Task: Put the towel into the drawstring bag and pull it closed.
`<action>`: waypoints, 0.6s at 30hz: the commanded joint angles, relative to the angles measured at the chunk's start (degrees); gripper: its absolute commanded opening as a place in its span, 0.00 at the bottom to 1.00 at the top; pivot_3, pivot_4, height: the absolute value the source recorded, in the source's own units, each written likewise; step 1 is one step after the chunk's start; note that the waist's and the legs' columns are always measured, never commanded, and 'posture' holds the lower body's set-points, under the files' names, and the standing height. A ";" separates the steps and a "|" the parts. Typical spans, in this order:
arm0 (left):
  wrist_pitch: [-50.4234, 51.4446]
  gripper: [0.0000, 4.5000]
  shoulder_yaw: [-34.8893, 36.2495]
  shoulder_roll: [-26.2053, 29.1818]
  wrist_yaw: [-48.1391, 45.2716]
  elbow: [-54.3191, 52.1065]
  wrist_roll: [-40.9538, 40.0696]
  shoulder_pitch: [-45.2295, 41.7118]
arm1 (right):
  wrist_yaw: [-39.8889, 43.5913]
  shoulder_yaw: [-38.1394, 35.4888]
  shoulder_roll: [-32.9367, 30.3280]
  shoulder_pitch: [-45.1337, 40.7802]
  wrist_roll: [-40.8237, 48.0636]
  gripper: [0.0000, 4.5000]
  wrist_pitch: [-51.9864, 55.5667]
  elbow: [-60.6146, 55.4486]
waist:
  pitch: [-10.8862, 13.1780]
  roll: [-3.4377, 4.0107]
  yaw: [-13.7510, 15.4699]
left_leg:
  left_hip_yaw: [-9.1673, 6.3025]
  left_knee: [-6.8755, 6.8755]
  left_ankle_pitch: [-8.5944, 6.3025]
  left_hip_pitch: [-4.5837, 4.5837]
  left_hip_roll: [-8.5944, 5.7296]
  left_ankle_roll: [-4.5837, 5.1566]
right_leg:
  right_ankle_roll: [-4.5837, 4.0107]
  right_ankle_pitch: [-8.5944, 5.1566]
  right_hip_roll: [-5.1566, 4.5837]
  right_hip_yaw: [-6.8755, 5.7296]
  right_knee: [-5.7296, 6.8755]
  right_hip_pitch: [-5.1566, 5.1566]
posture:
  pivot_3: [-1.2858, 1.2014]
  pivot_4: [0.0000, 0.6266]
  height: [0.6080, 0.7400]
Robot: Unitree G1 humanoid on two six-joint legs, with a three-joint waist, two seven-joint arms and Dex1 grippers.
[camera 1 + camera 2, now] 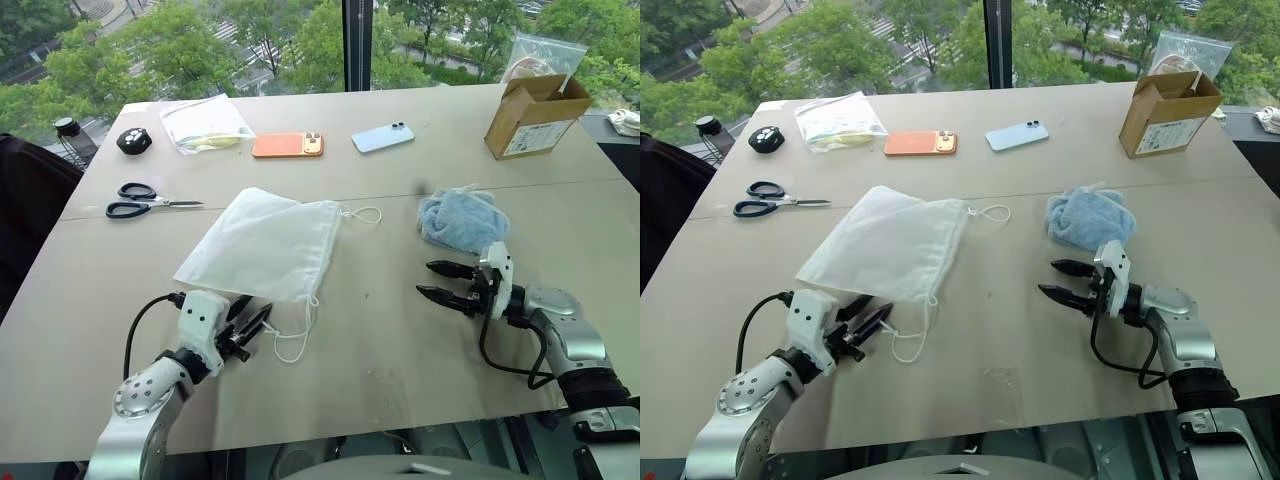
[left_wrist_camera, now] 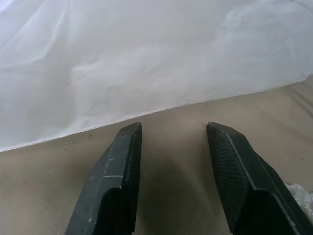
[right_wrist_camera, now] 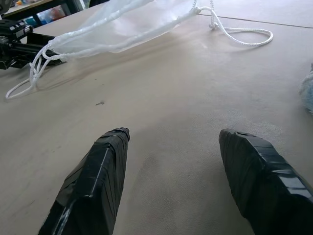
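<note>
The white drawstring bag (image 1: 262, 245) lies flat mid-table, its mouth facing right with thin cord loops (image 1: 362, 213) at the far corner and at the near corner. My left gripper (image 1: 252, 328) is open just in front of the bag's near edge (image 2: 146, 73), nothing between its fingers (image 2: 120, 171). The light-blue towel (image 1: 458, 217) sits bunched on the table to the right. My right gripper (image 1: 432, 281) is open, low over the table just in front of the towel and pointing left toward the bag (image 3: 122, 27), holding nothing.
At the back lie black scissors (image 1: 145, 201), a clear plastic bag (image 1: 205, 125), an orange phone (image 1: 288, 145), a light-blue phone (image 1: 383, 137) and a small black object (image 1: 134, 140). A cardboard box (image 1: 535, 115) stands at the back right.
</note>
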 commanded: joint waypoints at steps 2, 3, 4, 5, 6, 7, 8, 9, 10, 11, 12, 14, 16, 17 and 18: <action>0.34 0.47 -0.68 -0.14 -0.69 -1.02 -0.11 2.19 | 1.74 -0.14 -0.43 -1.13 -0.19 0.70 -1.95 1.60 | 0.00 0.00 -0.11 | 0.00 0.00 0.00 0.00 0.00 0.00 | 0.00 0.00 0.00 0.00 0.00 0.00 | 0.52 0.24 0.95; 0.34 0.47 -0.78 -0.15 -0.68 -0.85 -0.06 2.11 | 2.04 -0.17 -0.48 -1.08 -0.29 0.70 -2.34 1.99 | 0.00 0.00 -0.08 | 0.01 0.00 0.00 0.01 0.00 0.00 | 0.00 0.00 0.00 0.02 -0.01 0.01 | 0.52 0.24 0.95; 0.36 0.47 -0.78 -0.09 -0.77 -0.55 -0.12 1.86 | 2.16 -0.21 -0.48 -0.97 -0.33 0.70 -2.59 2.13 | 0.00 0.00 -0.04 | 0.01 -0.01 0.00 0.02 0.00 0.00 | 0.00 0.00 0.00 0.01 -0.02 0.02 | 0.52 0.24 0.95; 0.43 0.47 -0.81 0.13 -0.95 -0.25 -0.09 1.50 | 2.22 -0.25 -0.42 -0.92 -0.36 0.70 -2.75 2.20 | 0.00 0.00 -0.01 | 0.00 -0.01 0.00 0.03 0.00 0.00 | 0.00 0.00 0.00 -0.01 -0.04 0.02 | 0.52 0.24 0.95; 0.41 0.47 -0.81 0.33 -1.20 -0.01 -0.08 1.26 | 2.23 -0.25 -0.33 -0.92 -0.40 0.70 -2.90 2.26 | 0.00 0.00 0.01 | 0.00 -0.01 0.00 0.07 0.00 0.00 | 0.00 0.00 0.00 -0.01 -0.05 0.03 | 0.52 0.24 0.95; 0.39 0.47 -0.80 0.49 -1.47 0.15 -0.09 1.10 | 2.22 -0.24 -0.25 -0.91 -0.43 0.70 -3.03 2.28 | 0.00 0.00 0.01 | 0.00 -0.02 0.00 0.11 0.00 0.00 | 0.00 0.00 0.00 -0.01 -0.05 0.07 | 0.52 0.24 0.95; 0.37 0.47 -0.78 0.66 -1.75 0.28 -0.07 1.00 | 2.22 -0.26 -0.23 -0.82 -0.38 0.70 -3.07 2.15 | 0.00 0.01 0.03 | -0.01 -0.05 0.00 0.19 0.00 0.01 | 0.00 0.00 0.00 -0.01 -0.08 0.17 | 0.52 0.24 0.95; 0.31 0.47 -0.75 0.87 -2.04 0.43 0.03 0.95 | 2.22 -0.31 -0.25 -0.64 -0.30 0.70 -3.08 1.96 | 0.00 0.00 0.04 | -0.01 -0.11 -0.01 0.33 0.00 0.01 | 0.00 0.00 0.00 -0.01 -0.14 0.30 | 0.52 0.24 0.95; 0.26 0.47 -0.68 1.06 -2.29 0.60 0.08 0.92 | 2.30 -0.38 -0.34 -0.33 -0.24 0.70 -3.13 1.77 | 0.00 0.00 0.04 | -0.01 -0.16 -0.01 0.37 0.00 0.01 | 0.00 0.00 0.00 -0.01 -0.19 0.35 | 0.52 0.24 0.95; 0.22 0.47 -0.60 1.20 -2.46 0.72 0.08 0.92 | 2.39 -0.42 -0.44 -0.03 -0.20 0.70 -3.17 1.60 | 0.00 0.00 0.03 | -0.01 -0.18 -0.01 0.37 0.00 0.01 | 0.00 0.00 -0.01 -0.01 -0.21 0.36 | 0.52 0.24 0.95; 0.20 0.47 -0.53 1.28 -2.58 0.82 0.07 0.94 | 2.45 -0.47 -0.51 0.24 -0.17 0.70 -3.28 1.51 | 0.00 0.00 0.03 | -0.01 -0.19 -0.01 0.38 0.00 0.01 | 0.00 0.00 -0.01 -0.01 -0.22 0.37 | 0.52 0.24 0.95; 0.19 0.47 -0.38 1.43 -2.76 0.89 0.05 1.18 | 2.40 -0.57 -0.62 0.80 -0.08 0.70 -3.23 1.12 | 0.00 0.00 0.05 | -0.01 -0.21 -0.01 0.37 0.00 0.01 | 0.00 0.00 -0.01 -0.01 -0.26 0.37 | 0.52 0.24 0.95; 0.19 0.47 -0.44 1.44 -2.92 0.65 0.05 1.82 | 2.26 -0.65 -0.64 1.33 0.04 0.70 -3.02 0.57 | 0.00 0.00 0.07 | -0.01 -0.23 -0.01 0.37 0.00 0.01 | 0.00 0.00 -0.01 -0.01 -0.28 0.37 | 0.52 0.24 0.95; 0.21 0.47 -0.59 1.42 -2.97 0.30 0.09 2.27 | 2.15 -0.67 -0.62 1.53 0.08 0.70 -2.91 0.32 | 0.00 0.00 0.06 | -0.01 -0.24 -0.01 0.37 0.01 0.01 | 0.00 0.00 -0.01 -0.01 -0.29 0.37 | 0.52 0.24 0.95; 0.23 0.47 -0.71 1.40 -2.97 0.03 0.12 2.57 | 2.07 -0.67 -0.61 1.66 0.09 0.70 -2.82 0.14 | 0.00 0.00 0.08 | -0.01 -0.26 -0.01 0.38 0.01 0.01 | 0.00 0.00 -0.01 -0.01 -0.30 0.37 | 0.52 0.24 0.95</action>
